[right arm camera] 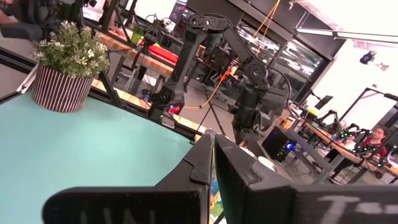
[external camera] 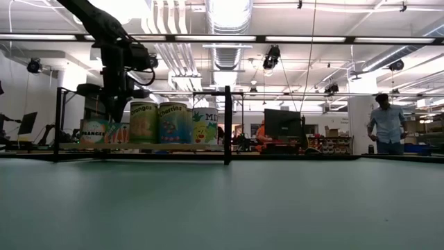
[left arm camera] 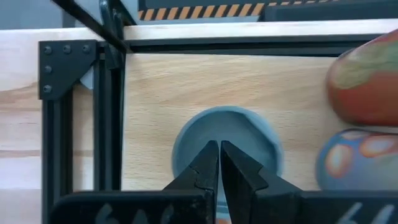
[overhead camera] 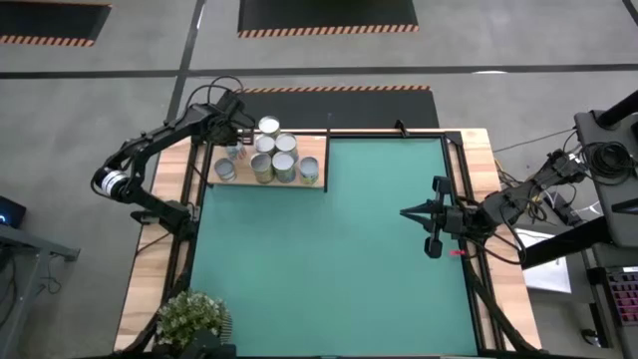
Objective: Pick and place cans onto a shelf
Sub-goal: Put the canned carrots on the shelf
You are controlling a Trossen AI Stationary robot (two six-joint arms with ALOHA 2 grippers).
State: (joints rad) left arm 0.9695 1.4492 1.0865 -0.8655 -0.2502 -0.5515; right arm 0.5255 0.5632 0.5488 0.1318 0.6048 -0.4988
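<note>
— Where are the cans?

— They are standing clustered on the shelf [overhead camera: 311, 150] in the upper left of the high view: a white-topped can [overhead camera: 269, 127] at the back, the rest of the cans [overhead camera: 274, 166] in front. My left pincer [overhead camera: 237, 122] is hovering pressed together, gripping nothing, over a grey-topped can [left arm camera: 225, 144].

— And the other arm?

— My right pincer [overhead camera: 407, 212] is waiting shut at the right of the green mat [overhead camera: 329, 259].

— Next step?

— No cans are showing off the shelf, so placing looks finished; I am judging that lifting clear comes next.
</note>
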